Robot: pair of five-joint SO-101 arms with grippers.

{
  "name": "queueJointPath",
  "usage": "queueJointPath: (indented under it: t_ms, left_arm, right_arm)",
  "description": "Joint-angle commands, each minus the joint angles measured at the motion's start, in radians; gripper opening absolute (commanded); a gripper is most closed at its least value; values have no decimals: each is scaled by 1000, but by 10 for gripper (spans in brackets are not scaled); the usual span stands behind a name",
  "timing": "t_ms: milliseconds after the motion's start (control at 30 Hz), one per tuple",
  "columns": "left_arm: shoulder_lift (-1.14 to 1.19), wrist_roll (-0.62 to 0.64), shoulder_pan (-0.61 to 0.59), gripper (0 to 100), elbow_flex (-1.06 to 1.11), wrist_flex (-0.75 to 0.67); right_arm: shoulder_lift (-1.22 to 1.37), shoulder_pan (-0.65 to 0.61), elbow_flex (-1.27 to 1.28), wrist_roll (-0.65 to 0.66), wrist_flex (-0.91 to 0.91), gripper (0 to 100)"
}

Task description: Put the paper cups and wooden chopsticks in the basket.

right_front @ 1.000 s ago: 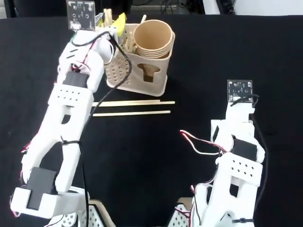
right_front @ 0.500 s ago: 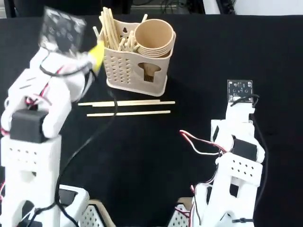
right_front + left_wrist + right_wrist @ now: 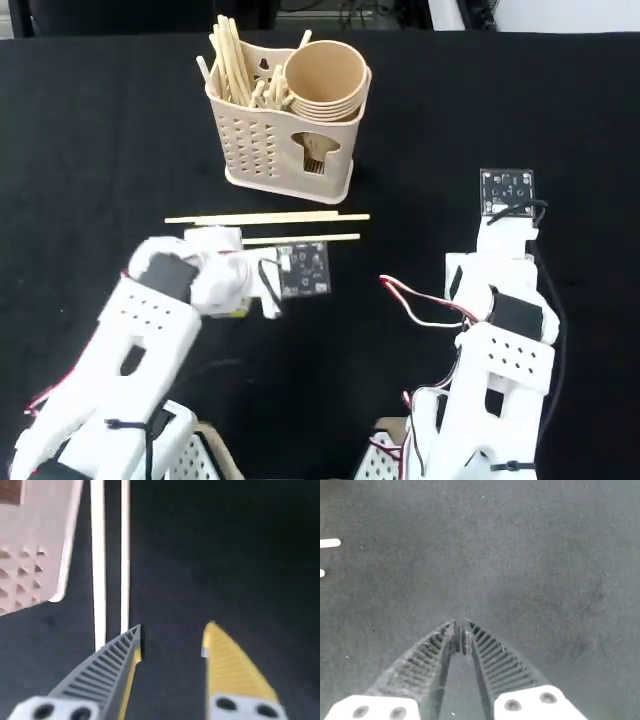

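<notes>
Black cloth-covered table (image 3: 520,90). Beige perforated plastic basket (image 3: 262,155) at far centre holds a stack of brown paper cups (image 3: 325,70), mouths up, beside a bundle of wooden chopsticks (image 3: 230,60) standing on end. Three loose wooden chopsticks (image 3: 290,217) lie flat and parallel just in front of the basket, long axes left–right. Left gripper (image 3: 173,627) is spread and empty, close by the loose chopsticks. Right gripper (image 3: 460,626) is pressed together and empty.

Table (image 3: 540,100) draped in black.
</notes>
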Motion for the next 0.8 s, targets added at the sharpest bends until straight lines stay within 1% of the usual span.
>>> queueJointPath:
  t_ms: [0, 100, 200, 300, 400, 467, 633, 767]
  left_arm:
    - [23, 57, 51, 263, 102, -404]
    - [137, 78, 108, 263, 12, -417]
    - [324, 80, 114, 263, -125, -408]
    - [508, 78, 114, 262, -286, -307]
    - [657, 78, 110, 223, -447, -235]
    - [738, 95, 87, 222, -529, -232]
    - [924, 198, 51, 246, -699, -249]
    - [1033, 227, 48, 245, -803, -238]
  right_arm:
    - [-8, -14, -5, 8, -17, 25]
    - [-8, -14, -5, 8, -17, 25]
    - [-8, -15, -5, 9, -17, 25]
    - [-8, -15, -4, 18, -17, 25]
    - [-7, -15, -2, 34, -21, 25]
    - [-8, -15, -2, 35, -18, 25]
    - [-8, -15, -2, 35, -18, 25]
    - [-8, -15, -2, 35, -18, 25]
